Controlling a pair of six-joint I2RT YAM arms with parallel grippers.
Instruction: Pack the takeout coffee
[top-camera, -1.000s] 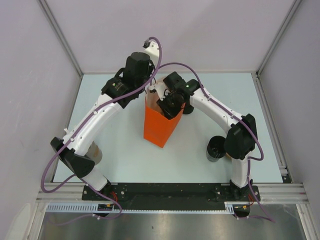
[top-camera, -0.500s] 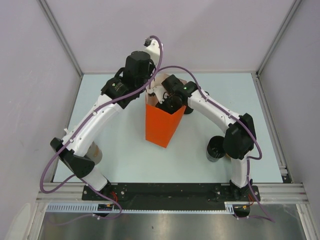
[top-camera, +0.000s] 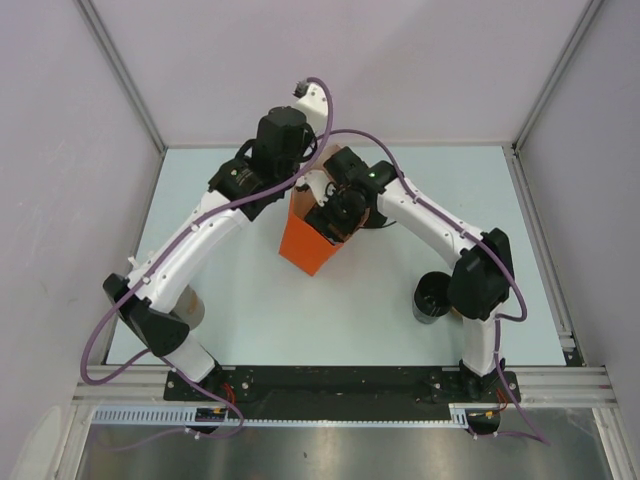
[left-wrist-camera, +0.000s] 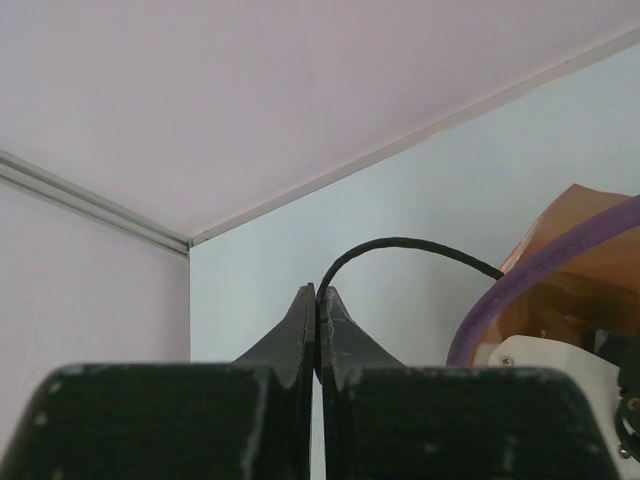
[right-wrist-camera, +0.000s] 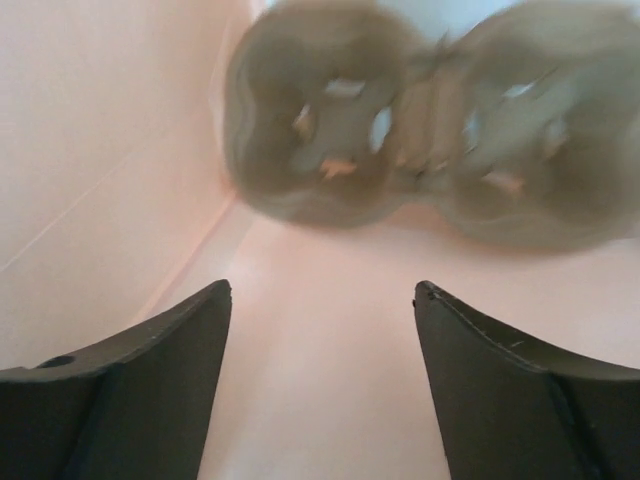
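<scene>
Reaching into the tilted orange bag (top-camera: 310, 245) with the right gripper (right-wrist-camera: 322, 290) spread wide and empty over a blurred pulp carrier (right-wrist-camera: 420, 130) with bare wells, left gripper (left-wrist-camera: 317, 300) pinched shut near the rim. Seemingly mid-prep, with the takeout coffee not yet packed: possibly the dark shape (top-camera: 381, 220) beside the bag, hard to tell. Next, probably: lift the carrier out, set it on the table.

Your orange bag (top-camera: 305, 250) looked like smooth, matt paper. Its thin black handle (left-wrist-camera: 400, 240) looked like smooth cord. The grey tray (right-wrist-camera: 330, 150) inside looked like rough pressed card, though blurry. The table (top-camera: 250, 300) looked pale and matt.
</scene>
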